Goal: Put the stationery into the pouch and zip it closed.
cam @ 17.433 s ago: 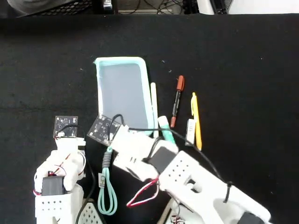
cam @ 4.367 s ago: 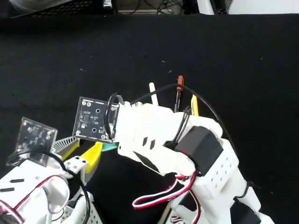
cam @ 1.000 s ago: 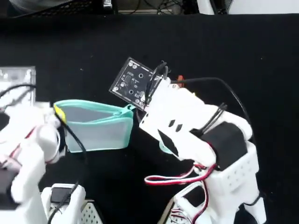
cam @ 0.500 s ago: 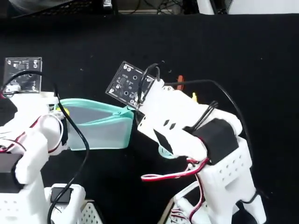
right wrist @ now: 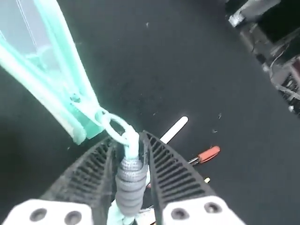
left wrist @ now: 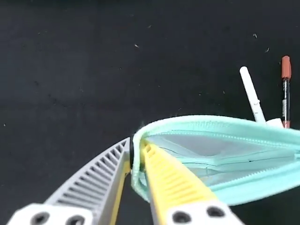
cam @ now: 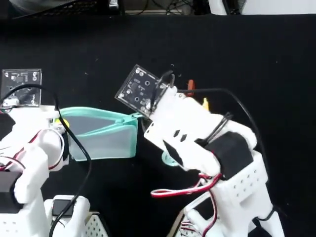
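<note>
Two hands stretch the pouch (cam: 101, 134) taut, well in from the black surface's (cam: 256, 54) far edge.
The left hand (left wrist: 136, 143) is clamped on the pouch's end rim, and the right hand (right wrist: 127, 137) pinches the zipper cord (right wrist: 126, 180). The pouch mouth gapes. A white pen (left wrist: 251, 93) and a brown-capped pen (left wrist: 285, 86) lie outside it, just beyond.

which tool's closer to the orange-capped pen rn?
Right. The right tool holds the pouch strap at the end beside the orange-capped pen; the left tool clamps the opposite end.
</note>
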Available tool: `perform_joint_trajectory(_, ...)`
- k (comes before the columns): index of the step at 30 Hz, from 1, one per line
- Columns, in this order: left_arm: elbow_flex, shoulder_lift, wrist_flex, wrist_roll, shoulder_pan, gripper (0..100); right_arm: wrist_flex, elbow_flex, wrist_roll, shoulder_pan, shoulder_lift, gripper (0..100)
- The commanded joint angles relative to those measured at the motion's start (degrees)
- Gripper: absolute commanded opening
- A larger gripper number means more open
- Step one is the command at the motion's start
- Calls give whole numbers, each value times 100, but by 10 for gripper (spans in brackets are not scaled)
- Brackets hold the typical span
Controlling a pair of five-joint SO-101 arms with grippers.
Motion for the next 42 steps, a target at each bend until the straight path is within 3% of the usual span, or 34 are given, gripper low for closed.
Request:
perform_joint_trajectory(1, 620, 62, 97, -211, -4, 30, -97, 13, -44, -35, -101, 13)
perform_joint_trajectory(22, 1024, 62, 70, -536, 22, 30, -149, 866, 105, -35, -831, 17)
perform_joint_trajectory(24, 1024, 62, 70, -536, 31, 30, -132, 725, 18, -35, -822, 59)
perform_joint_trajectory(29, 1024, 62, -105, -527, 4, 30, 325, -136, -185, -35, -813, 274)
perform_joint_trajectory(34, 1042, 62, -246, -527, -4, 30, 1240, -1587, -202, 18, -831, 244)
perform_joint_trajectory(38, 1068, 62, -334, -545, -4, 30, 1178, -1604, -413, 800, -760, 208)
perform_joint_trajectory(42, 1059, 62, -334, -536, 13, 30, 703, -479, -765, 1600, -356, 205)
